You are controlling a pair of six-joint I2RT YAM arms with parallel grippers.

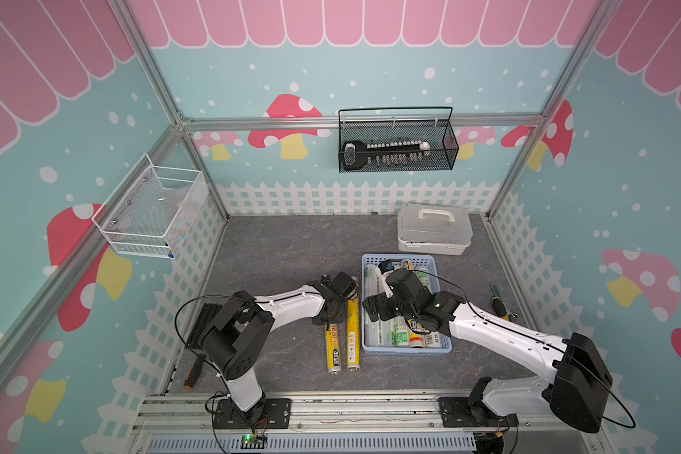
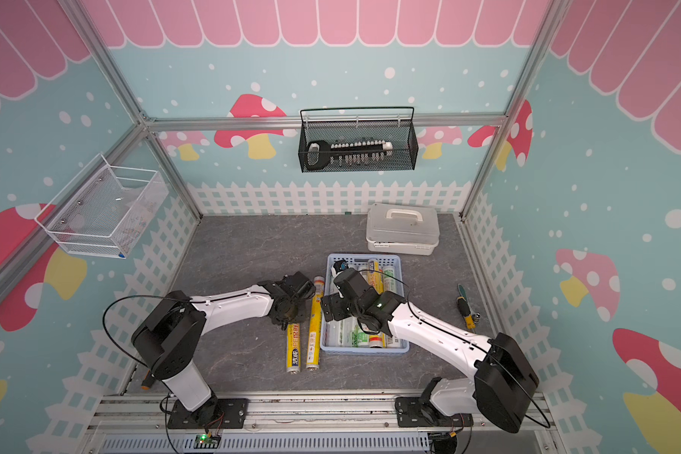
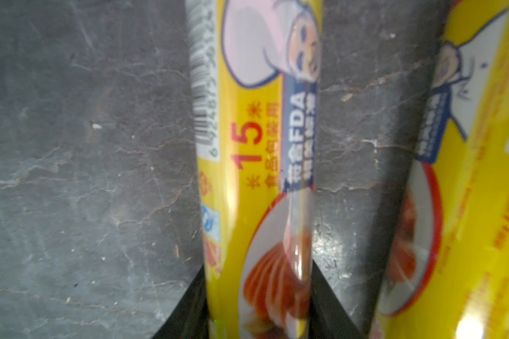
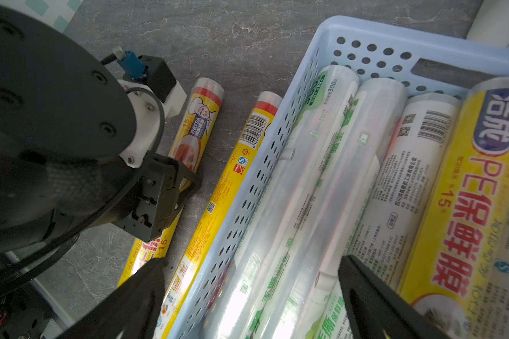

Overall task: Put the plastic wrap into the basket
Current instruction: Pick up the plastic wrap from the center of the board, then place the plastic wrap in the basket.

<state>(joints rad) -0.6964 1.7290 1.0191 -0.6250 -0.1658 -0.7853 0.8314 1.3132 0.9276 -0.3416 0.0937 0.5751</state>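
Note:
Two yellow rolls of plastic wrap lie side by side on the grey table, left of the light-blue basket (image 1: 398, 258). My left gripper (image 1: 329, 314) is shut on the left roll (image 3: 256, 176), with a black finger (image 3: 188, 308) pressed against each side. The other yellow roll (image 3: 467, 205) lies beside it, close to the basket wall (image 4: 365, 52). Several rolls fill the basket: clear ones with green labels (image 4: 321, 176) and a yellow one (image 4: 467, 205). My right gripper (image 4: 252, 264) hangs open above the basket, holding nothing.
A white lidded box (image 1: 433, 228) stands behind the basket. A green-and-yellow screwdriver (image 1: 502, 302) lies at the right, an orange-and-black one (image 1: 193, 373) by the left arm's base. A black wire basket (image 1: 396, 141) hangs on the back wall, a white one (image 1: 150, 212) on the left wall.

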